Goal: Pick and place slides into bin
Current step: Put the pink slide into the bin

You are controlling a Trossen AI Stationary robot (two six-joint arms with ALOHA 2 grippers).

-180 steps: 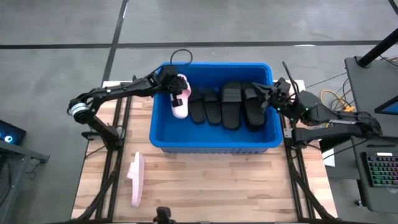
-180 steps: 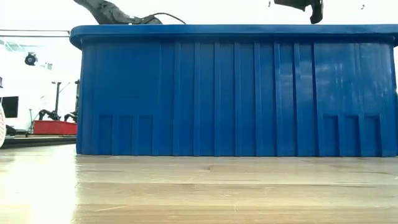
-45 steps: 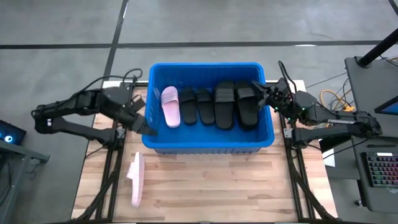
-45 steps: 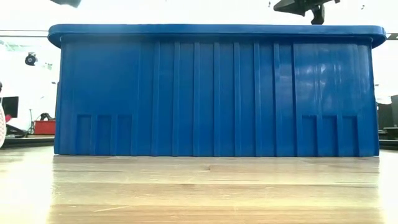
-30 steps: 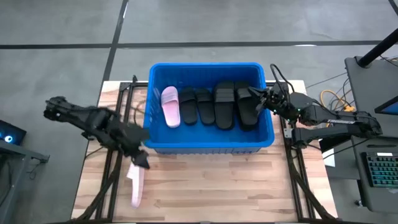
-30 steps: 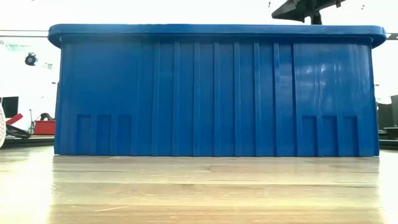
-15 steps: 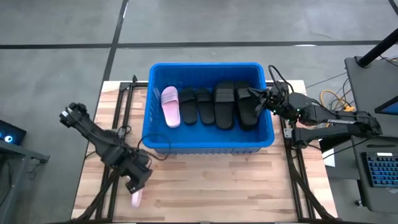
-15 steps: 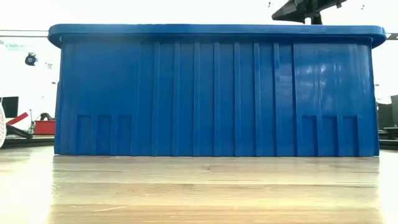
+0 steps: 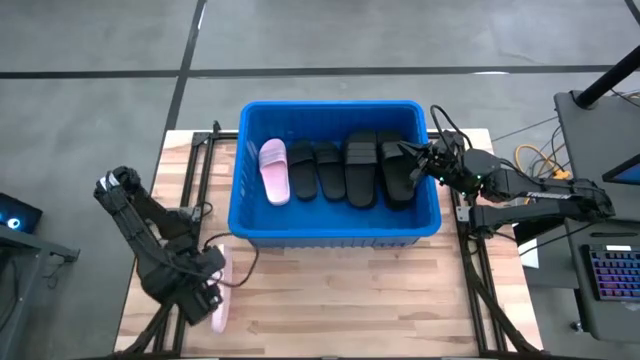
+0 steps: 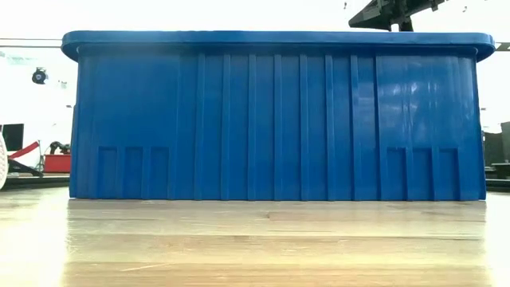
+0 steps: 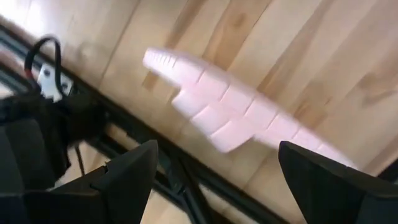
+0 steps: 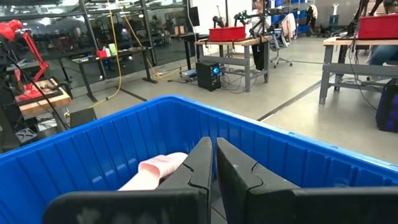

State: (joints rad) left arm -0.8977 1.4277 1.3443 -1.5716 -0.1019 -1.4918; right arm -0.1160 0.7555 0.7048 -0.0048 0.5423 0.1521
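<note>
High view: left end effector (image 9: 210,298) spread wide over the pink slide (image 9: 219,300) on the desk (image 9: 350,300); right end effector (image 9: 408,160) clenched empty above the bin (image 9: 330,232).

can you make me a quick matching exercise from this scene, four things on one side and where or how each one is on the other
Things:
1. pink slide on the table
2. pink slide in the bin
3. left gripper
4. right gripper

Places or states:
A. jaws shut, over the right end of the blue bin
B. at the bin's left end, beside the black slides
C. jaws open, low over the table's front left
D. on the wood, in front of the bin

Pairs: 1-D, 2-B, 3-C, 4-A
</note>
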